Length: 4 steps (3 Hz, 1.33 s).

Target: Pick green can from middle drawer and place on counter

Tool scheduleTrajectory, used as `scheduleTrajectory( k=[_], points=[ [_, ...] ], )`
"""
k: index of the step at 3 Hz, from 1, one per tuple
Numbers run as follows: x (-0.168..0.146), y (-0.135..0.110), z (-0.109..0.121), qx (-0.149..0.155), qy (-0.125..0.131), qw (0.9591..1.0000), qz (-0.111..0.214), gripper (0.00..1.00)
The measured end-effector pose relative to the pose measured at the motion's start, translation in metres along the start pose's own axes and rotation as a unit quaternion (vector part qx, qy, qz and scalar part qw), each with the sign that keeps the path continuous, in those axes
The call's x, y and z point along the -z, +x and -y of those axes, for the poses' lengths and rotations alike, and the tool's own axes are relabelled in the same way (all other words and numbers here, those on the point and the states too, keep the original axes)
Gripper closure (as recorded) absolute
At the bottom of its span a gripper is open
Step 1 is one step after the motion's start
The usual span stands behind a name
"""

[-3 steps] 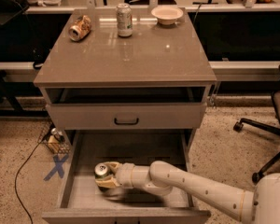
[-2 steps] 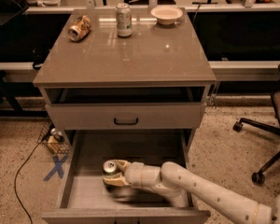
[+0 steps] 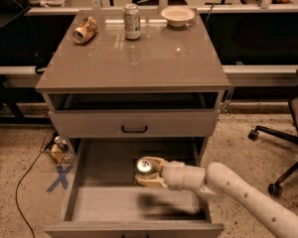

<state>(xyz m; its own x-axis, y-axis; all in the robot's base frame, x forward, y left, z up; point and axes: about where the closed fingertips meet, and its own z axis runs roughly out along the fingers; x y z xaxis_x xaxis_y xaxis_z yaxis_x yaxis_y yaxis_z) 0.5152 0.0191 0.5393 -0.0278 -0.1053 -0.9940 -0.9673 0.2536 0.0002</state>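
Observation:
The middle drawer (image 3: pixel 107 202) is pulled open at the bottom of the cabinet. My gripper (image 3: pixel 149 172) is over its right-hand half, shut on the green can (image 3: pixel 144 167). The can's shiny silver top shows; the fingers hide most of its dark body. The can hangs above the pale drawer floor and casts a blurred shadow on it. My arm (image 3: pixel 238 192) reaches in from the lower right. The counter (image 3: pixel 134 63) lies above, grey-brown and glossy.
On the counter's far edge lie a dented orange-tan can (image 3: pixel 84 29), an upright silver-white can (image 3: pixel 132 21) and a white bowl (image 3: pixel 177 16). A shallower drawer front with a black handle (image 3: pixel 134 129) sits just above my gripper. An office chair (image 3: pixel 290 133) stands at right.
My gripper has risen with the can off the drawer floor and shifted right. The shadow under it has spread out on the floor.

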Motion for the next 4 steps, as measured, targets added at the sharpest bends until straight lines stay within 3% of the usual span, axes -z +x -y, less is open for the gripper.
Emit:
scheduleTrajectory(
  k=[1,2,3,4],
  points=[
    [0.047,-0.028,0.021,0.022,0.016,0.9996,0.001,1.00],
    [0.088,-0.063,0.042,0.050,0.012,0.9986,-0.011,1.00],
    [0.088,-0.064,0.042,0.050,0.012,0.9986,-0.011,1.00],
    [0.111,-0.140,0.033,0.084,0.015,0.9963,-0.003,1.00]
  ],
)
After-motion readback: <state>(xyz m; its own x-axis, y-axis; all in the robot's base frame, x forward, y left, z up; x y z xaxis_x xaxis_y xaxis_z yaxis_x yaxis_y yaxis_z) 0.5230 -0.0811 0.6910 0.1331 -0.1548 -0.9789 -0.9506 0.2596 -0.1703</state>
